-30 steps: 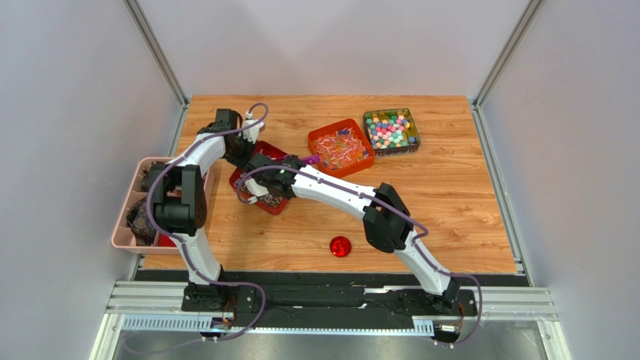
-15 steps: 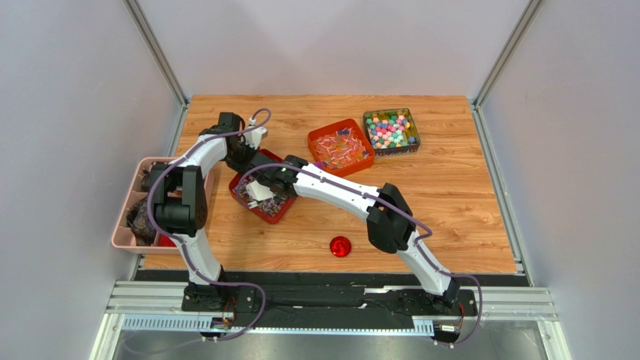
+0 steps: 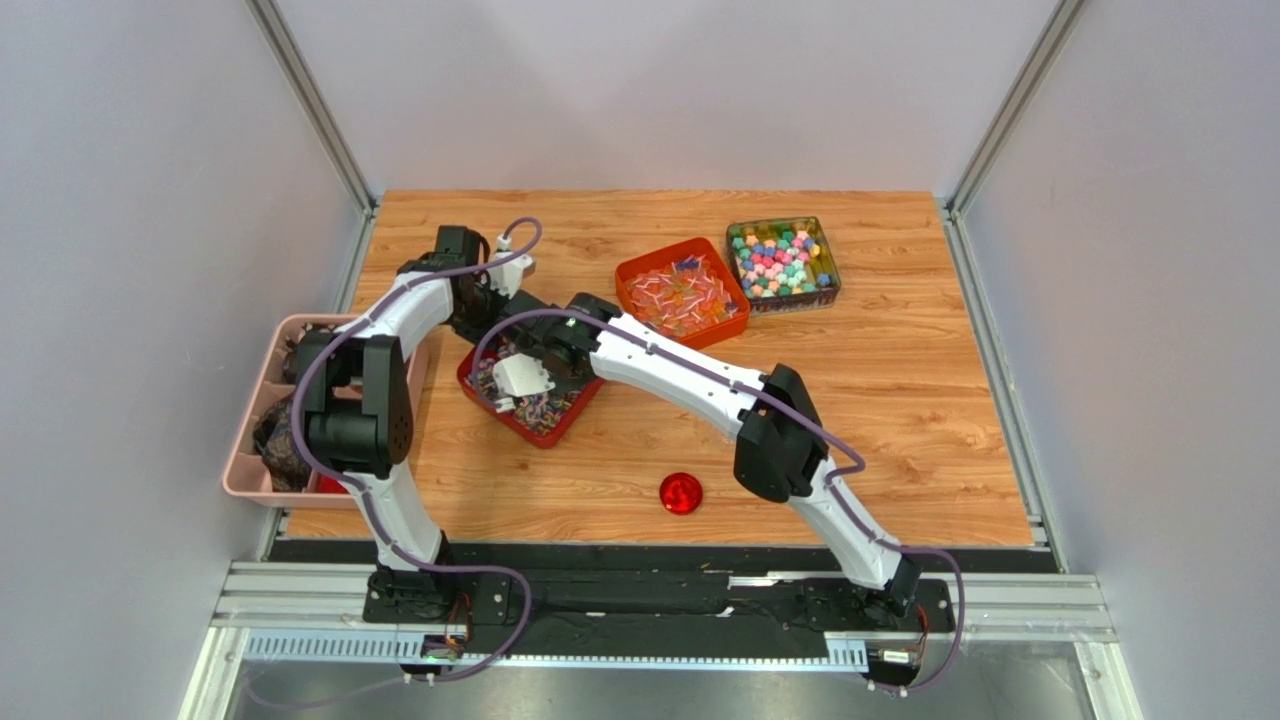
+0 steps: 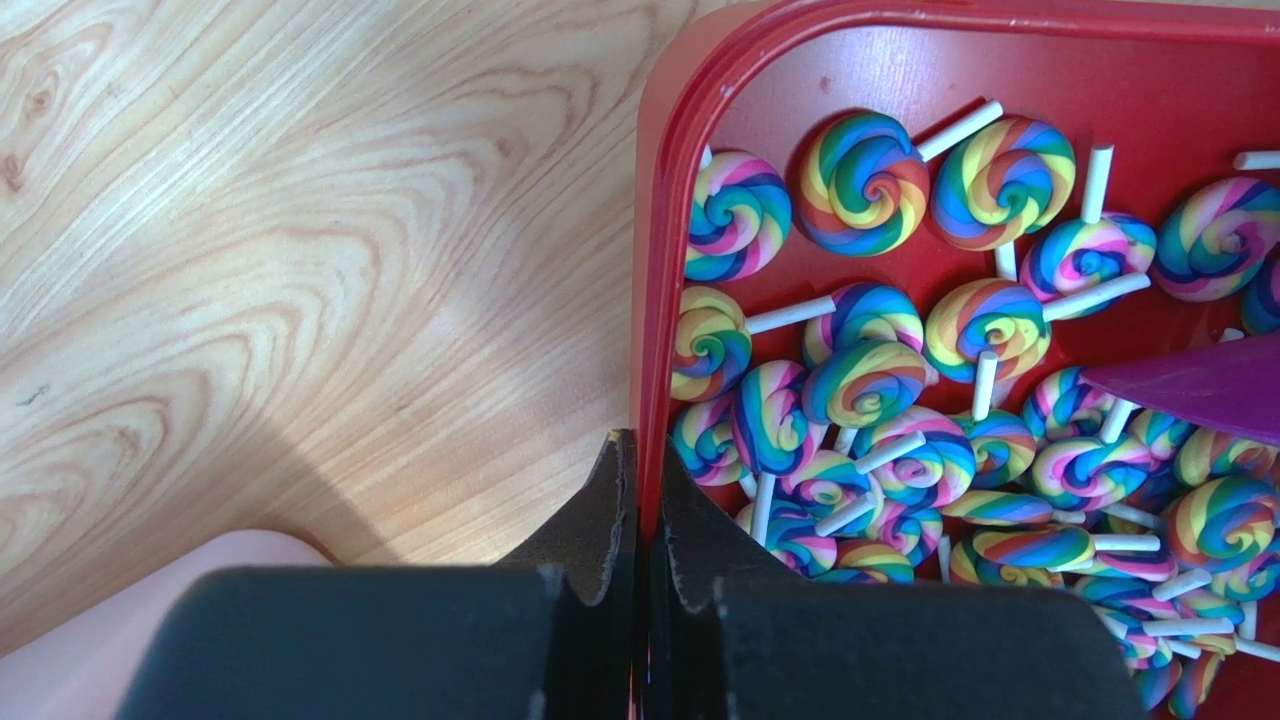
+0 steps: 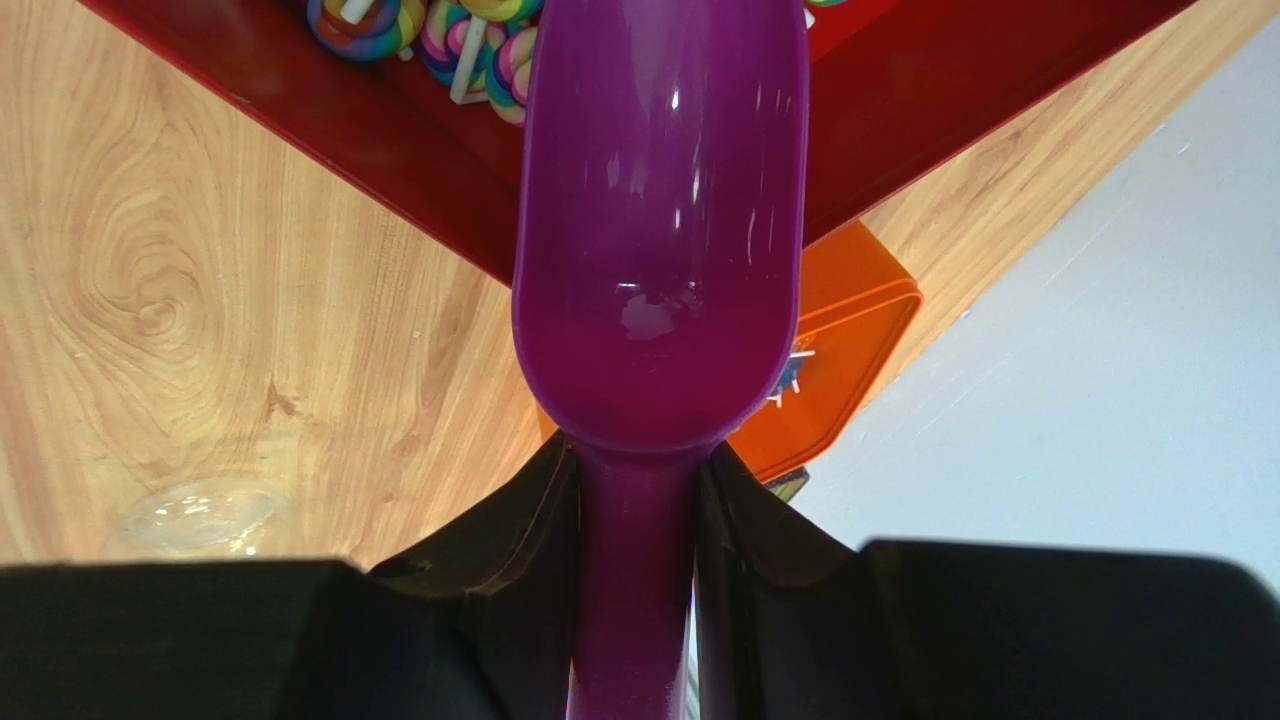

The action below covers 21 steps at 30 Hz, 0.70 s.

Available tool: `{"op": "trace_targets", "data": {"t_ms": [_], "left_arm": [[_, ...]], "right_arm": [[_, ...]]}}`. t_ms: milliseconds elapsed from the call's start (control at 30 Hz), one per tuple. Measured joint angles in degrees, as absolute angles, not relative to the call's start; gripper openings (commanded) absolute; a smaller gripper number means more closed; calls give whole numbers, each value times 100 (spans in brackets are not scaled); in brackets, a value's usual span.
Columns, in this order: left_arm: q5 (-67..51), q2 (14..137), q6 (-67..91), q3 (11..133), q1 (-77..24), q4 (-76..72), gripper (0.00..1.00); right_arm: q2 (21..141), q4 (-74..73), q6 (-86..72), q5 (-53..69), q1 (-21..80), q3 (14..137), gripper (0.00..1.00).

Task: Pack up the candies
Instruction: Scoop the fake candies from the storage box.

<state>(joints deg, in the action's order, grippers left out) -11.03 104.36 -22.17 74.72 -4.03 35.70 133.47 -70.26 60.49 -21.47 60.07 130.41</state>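
Observation:
A red tray (image 3: 568, 423) holds many rainbow lollipop candies (image 4: 864, 383). My left gripper (image 4: 643, 503) is shut on that tray's left rim (image 4: 655, 300); from above the left gripper (image 3: 484, 320) sits at the tray's far corner. My right gripper (image 5: 637, 495) is shut on the handle of a purple scoop (image 5: 661, 225), whose bowl reaches over the red tray's edge (image 5: 962, 90) and looks empty. In the top view the right gripper (image 3: 522, 375) hovers over the tray. The scoop's tip (image 4: 1202, 390) shows above the lollipops. Candies on white sticks fill an orange tray.
The orange tray (image 3: 639, 275) stands behind the red one, beside a dark tin (image 3: 783, 263) of coloured balls. A round red lid (image 3: 681, 492) lies near the front. A pink bin (image 3: 248, 450) hangs off the left edge. Something clear (image 5: 196, 518) lies on the wood.
My right gripper with the scoop has drawn back a little over the red tray, so more lollipops show. The left arm has barely moved.

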Motion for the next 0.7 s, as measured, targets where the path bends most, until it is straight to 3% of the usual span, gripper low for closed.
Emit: {"op": "trace_targets", "data": {"t_ms": [500, 700], "left_arm": [[-904, 10210, -2178, 7210, -373, 3583, 0], [-1033, 10206, -2189, 7015, -375, 3511, 0]], "right_arm": [[13684, -7260, 5181, -1594, 5953, 13546, 0], [13417, -6759, 5345, -1706, 5957, 12707, 0]]}}
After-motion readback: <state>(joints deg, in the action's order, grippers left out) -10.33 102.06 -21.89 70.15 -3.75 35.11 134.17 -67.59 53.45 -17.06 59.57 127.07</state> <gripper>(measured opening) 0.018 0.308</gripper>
